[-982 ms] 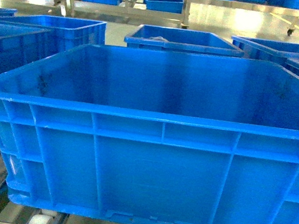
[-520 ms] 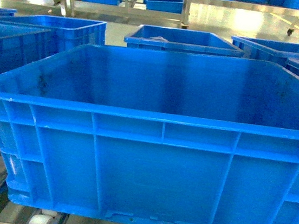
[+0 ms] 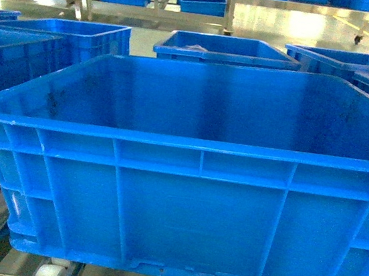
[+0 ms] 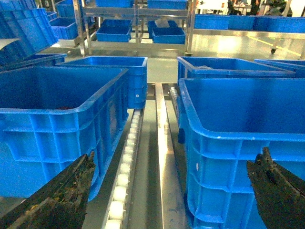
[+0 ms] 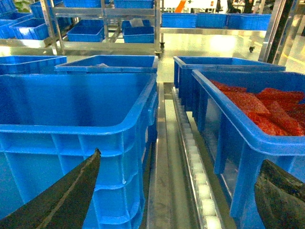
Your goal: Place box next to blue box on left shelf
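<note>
The box (image 3: pixel 186 178) sits on the roller shelf (image 4: pixel 125 167) between neighbouring crates (image 4: pixel 57 119). Only the right wrist view shows red packets (image 5: pixel 267 107). Both grippers (image 4: pixel 167 195) (image 5: pixel 181 195) gape wide, holding nothing

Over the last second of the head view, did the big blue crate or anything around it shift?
Nothing visibly changed. The blue crate sits in the same spot on the white rollers, with the neighbouring crates behind unmoved. No tool appears in the head view; in the wrist views both tools are open and hold nothing.
</note>
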### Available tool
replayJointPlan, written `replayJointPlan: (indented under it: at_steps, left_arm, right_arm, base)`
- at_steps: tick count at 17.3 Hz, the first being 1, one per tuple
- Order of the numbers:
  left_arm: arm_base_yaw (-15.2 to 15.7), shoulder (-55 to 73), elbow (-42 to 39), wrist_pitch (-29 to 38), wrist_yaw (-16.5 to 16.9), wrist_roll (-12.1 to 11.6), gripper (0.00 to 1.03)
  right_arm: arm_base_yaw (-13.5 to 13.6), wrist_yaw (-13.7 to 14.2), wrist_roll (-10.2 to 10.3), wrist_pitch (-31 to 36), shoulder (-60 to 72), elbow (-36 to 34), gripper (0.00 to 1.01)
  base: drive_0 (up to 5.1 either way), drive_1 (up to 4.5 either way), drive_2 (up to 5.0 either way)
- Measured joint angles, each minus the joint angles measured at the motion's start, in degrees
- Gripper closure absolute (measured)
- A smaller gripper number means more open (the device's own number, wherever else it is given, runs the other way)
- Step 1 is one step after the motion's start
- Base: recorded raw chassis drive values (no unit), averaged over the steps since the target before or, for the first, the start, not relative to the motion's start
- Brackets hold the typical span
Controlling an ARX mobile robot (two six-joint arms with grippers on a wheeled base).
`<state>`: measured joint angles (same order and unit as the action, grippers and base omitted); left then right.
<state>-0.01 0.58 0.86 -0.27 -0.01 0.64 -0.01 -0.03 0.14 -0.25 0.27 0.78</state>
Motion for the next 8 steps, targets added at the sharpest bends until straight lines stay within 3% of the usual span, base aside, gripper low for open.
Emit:
replayJointPlan:
  at_steps: [8]
  left_arm:
    - [0.0,0.0,0.0,0.0,0.0,-0.02,0.05]
  right_arm:
    - [0.0,0.0,0.0,0.0,0.0,0.0,0.03]
  base:
    - [0.0,0.0,0.0]
